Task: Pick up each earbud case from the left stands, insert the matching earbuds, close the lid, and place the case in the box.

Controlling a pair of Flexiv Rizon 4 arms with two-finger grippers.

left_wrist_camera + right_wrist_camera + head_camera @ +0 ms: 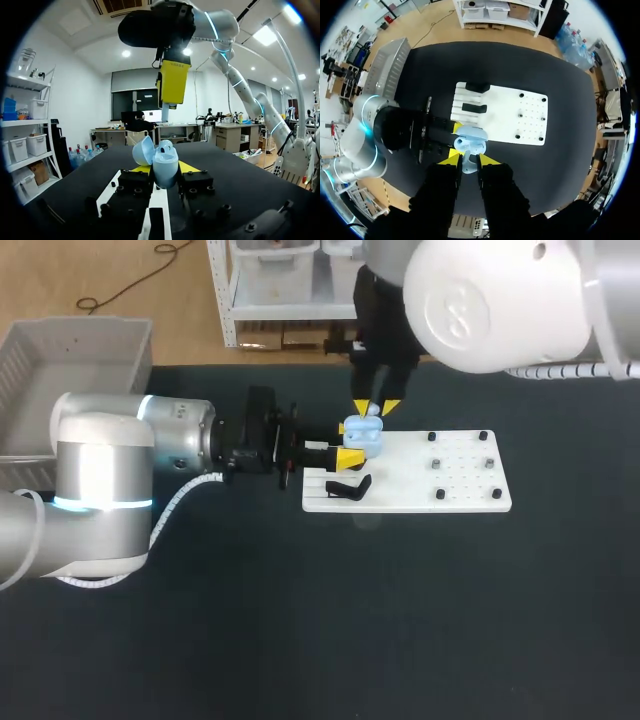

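The left gripper [348, 443] is clamping the open earbud case [364, 435], probably light, rigid and slick, by its lower shell above the white board's [470, 495] left edge, while the right gripper [468, 159] is pinching a small earbud [467, 165] just over it

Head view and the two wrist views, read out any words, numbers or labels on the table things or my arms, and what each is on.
No readable text in any view.
On the right arm's joint cap: a raised emblem, no letters legible.
On the earbud case, white board and black stand: no markings visible.
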